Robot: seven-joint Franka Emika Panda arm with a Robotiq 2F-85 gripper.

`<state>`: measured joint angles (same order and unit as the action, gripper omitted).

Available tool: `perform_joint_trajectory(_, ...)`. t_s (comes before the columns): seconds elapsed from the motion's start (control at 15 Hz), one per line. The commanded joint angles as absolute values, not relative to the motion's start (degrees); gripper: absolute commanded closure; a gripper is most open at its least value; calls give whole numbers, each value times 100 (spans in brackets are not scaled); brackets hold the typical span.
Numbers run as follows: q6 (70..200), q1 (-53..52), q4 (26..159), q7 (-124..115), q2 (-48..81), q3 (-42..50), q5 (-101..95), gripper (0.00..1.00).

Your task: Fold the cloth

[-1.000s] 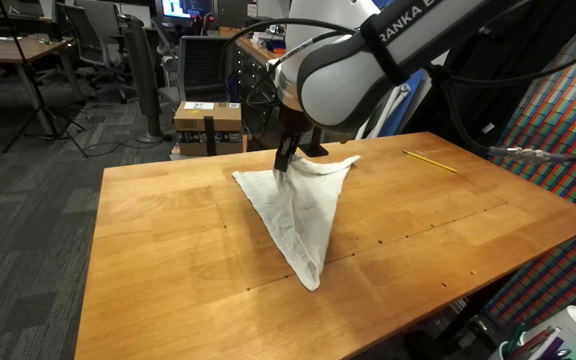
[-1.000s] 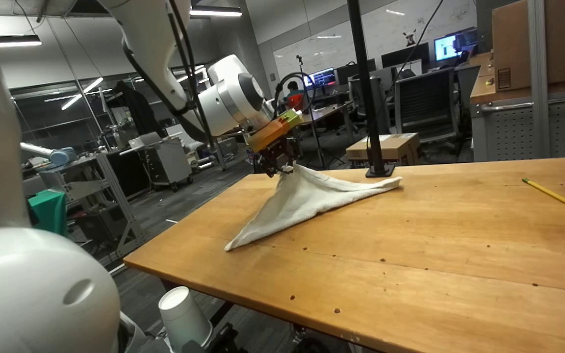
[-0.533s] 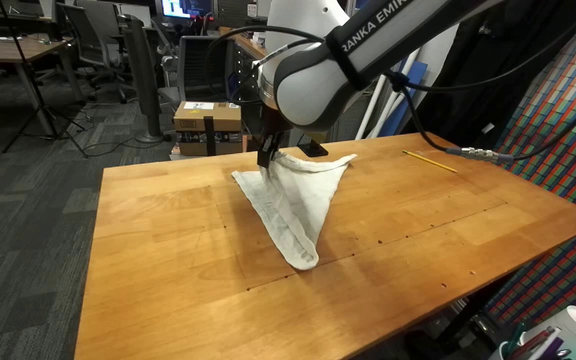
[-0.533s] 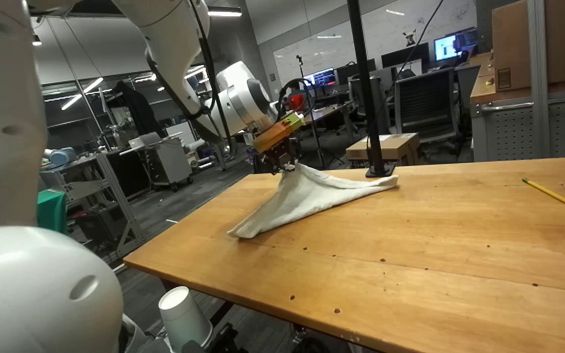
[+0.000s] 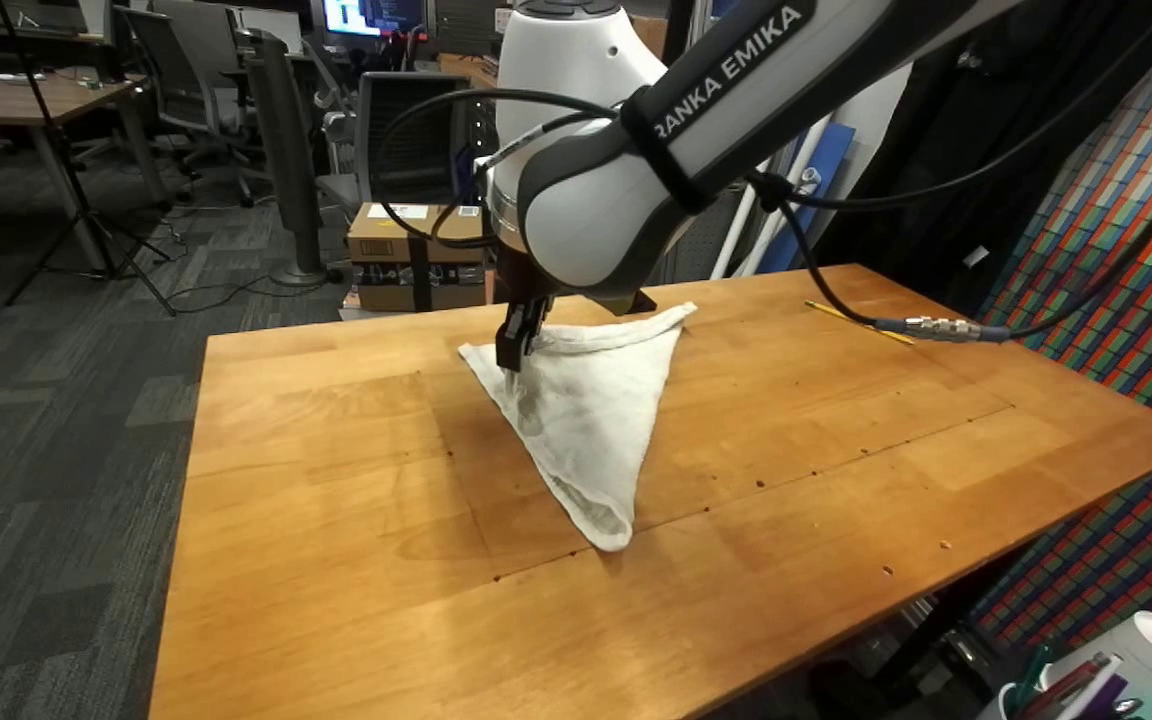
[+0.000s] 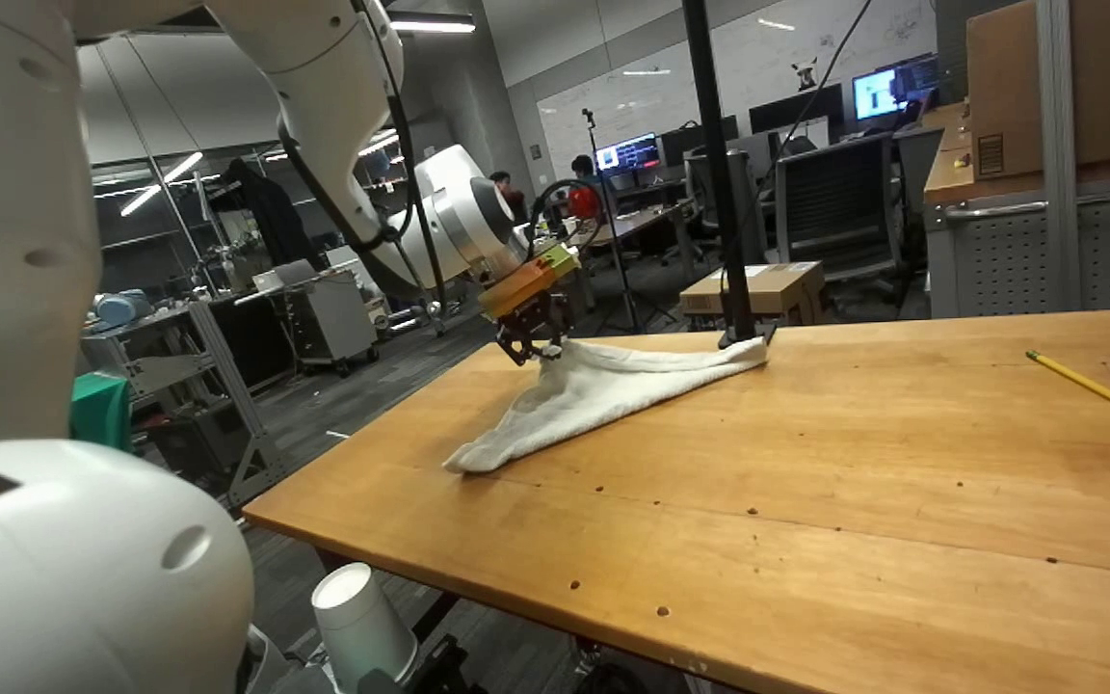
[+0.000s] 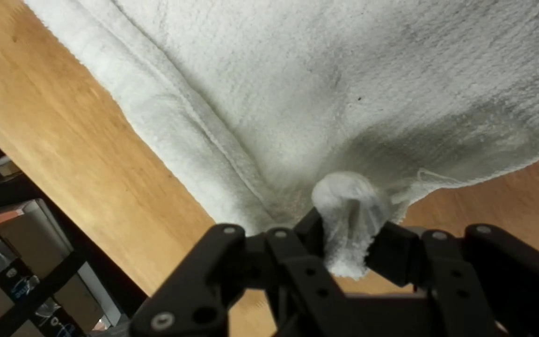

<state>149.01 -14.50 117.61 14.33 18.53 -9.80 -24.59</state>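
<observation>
A white cloth (image 5: 591, 420) lies as a rough triangle near the table's back edge, in both exterior views (image 6: 594, 390). One long side is folded into a thick band, also seen in the wrist view (image 7: 171, 112). Its near tip points towards the table's middle and is slightly curled. My gripper (image 5: 513, 362) points down over the corner at the cloth's back side, low above the table. In the wrist view, my gripper (image 7: 348, 236) has a bunched piece of the cloth (image 7: 346, 206) between its fingers, touching both. The bunch shows a small hollow. The cloth's underside is hidden.
The wooden table (image 5: 336, 520) has its back edge close behind the gripper. A black post (image 6: 733, 241) stands on the table near the cloth's far tip. A yellow pencil (image 6: 1099, 390) lies farther off. Boxes (image 5: 416, 240) stand beyond the back edge.
My gripper has moved left and down in an exterior view, carrying the held corner lower. The cloth lies flatter. Its far tip has shifted a little, and its near tip has drawn back.
</observation>
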Motion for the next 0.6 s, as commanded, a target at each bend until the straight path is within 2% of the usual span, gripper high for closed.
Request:
perform_joint_trajectory(0.0, 14798, -1533, 11661, 1281, 1876, -908, -2585, 91)
perform_joint_trajectory(0.33, 14773, -1558, 11623, 1212, 1910, -892, -2602, 90)
perform_joint_trajectory(0.4, 14793, -1569, 11626, 1183, 1915, -881, -2630, 64)
perform_joint_trajectory(0.47, 14784, -1572, 11622, 1168, 1920, -883, -2625, 88)
perform_joint_trajectory(0.53, 14810, -1594, 11629, 1109, 1921, -858, -2679, 79)
